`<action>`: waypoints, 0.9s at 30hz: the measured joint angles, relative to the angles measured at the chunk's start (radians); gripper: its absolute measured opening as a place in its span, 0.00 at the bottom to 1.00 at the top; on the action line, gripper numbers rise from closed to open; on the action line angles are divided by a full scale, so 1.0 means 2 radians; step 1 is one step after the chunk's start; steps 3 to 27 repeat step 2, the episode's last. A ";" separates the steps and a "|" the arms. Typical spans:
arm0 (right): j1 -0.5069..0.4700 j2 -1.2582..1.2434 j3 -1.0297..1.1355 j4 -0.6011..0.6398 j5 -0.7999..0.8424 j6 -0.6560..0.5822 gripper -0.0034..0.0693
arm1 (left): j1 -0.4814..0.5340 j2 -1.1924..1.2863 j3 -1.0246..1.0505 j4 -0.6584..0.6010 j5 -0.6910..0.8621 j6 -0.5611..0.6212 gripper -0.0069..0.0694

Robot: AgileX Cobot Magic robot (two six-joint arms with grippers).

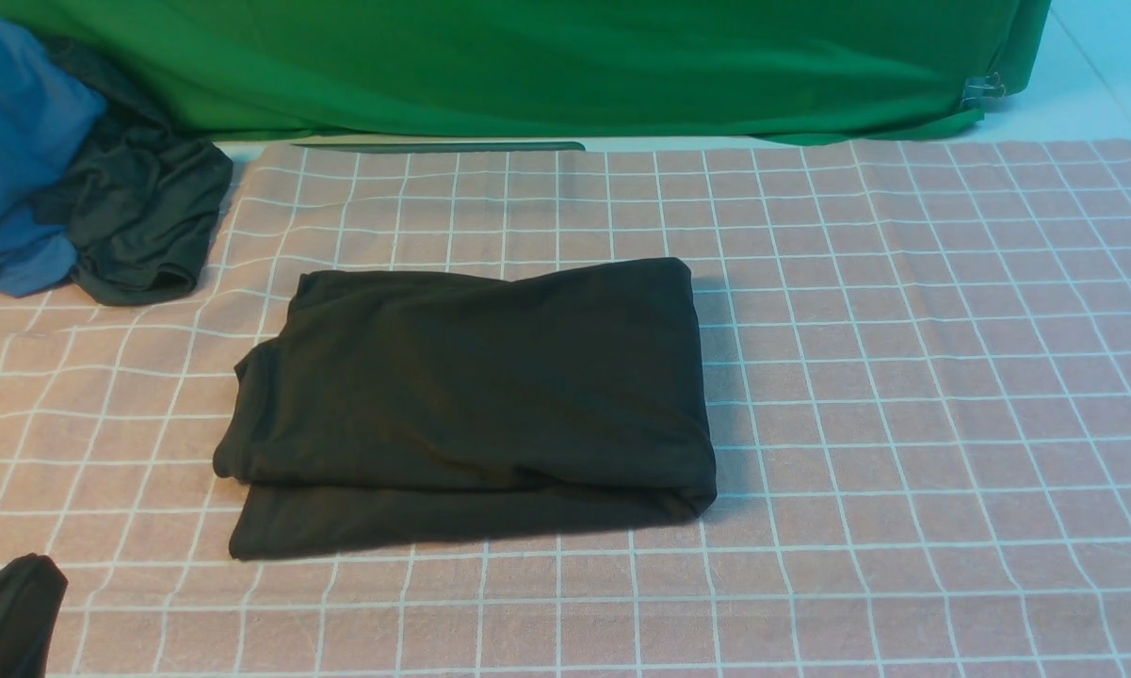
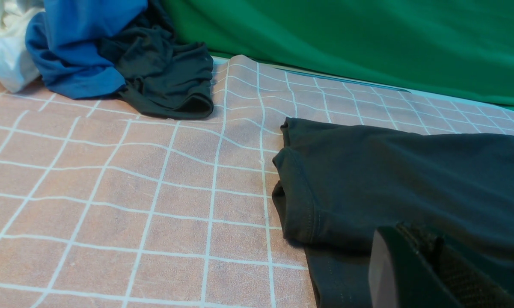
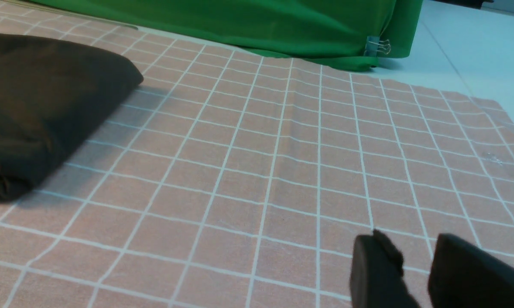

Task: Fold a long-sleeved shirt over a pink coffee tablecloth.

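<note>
Both grippers sat nearest the cameras, and neither held any cloth. The left gripper (image 2: 428, 265) showed its dark fingers pressed together with nothing between them, low beside the near left corner of the long-sleeved shirt (image 1: 471, 405); in the front view it appeared only as a dark shape at the lower left corner. The right gripper (image 3: 415, 269) hung over bare cloth, well apart from the shirt, its two fingers parted by a narrow gap and empty.

Further out, the shirt lay near the middle of the pink coffee tablecloth (image 1: 904, 377) as a compact rectangle in several layers, its print and collar folded out of sight. A lower layer stuck out a little along the near edge and at the left side, so the stack was not quite square.

By that look the folding was essentially done; at most a tidying of those edges remained.

At the far left lay a blue garment (image 1: 9, 141) and a smaller dark garment (image 1: 141, 217), with a green cloth (image 1: 565, 66) behind.
</note>
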 joint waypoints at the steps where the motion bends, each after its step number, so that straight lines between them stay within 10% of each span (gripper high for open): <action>1: 0.000 0.000 0.000 0.000 0.000 0.000 0.37 | 0.000 0.000 0.000 0.000 0.000 0.000 0.11; 27: 0.000 0.000 0.000 0.000 0.000 0.000 0.37 | 0.000 0.000 0.000 0.000 0.000 0.000 0.11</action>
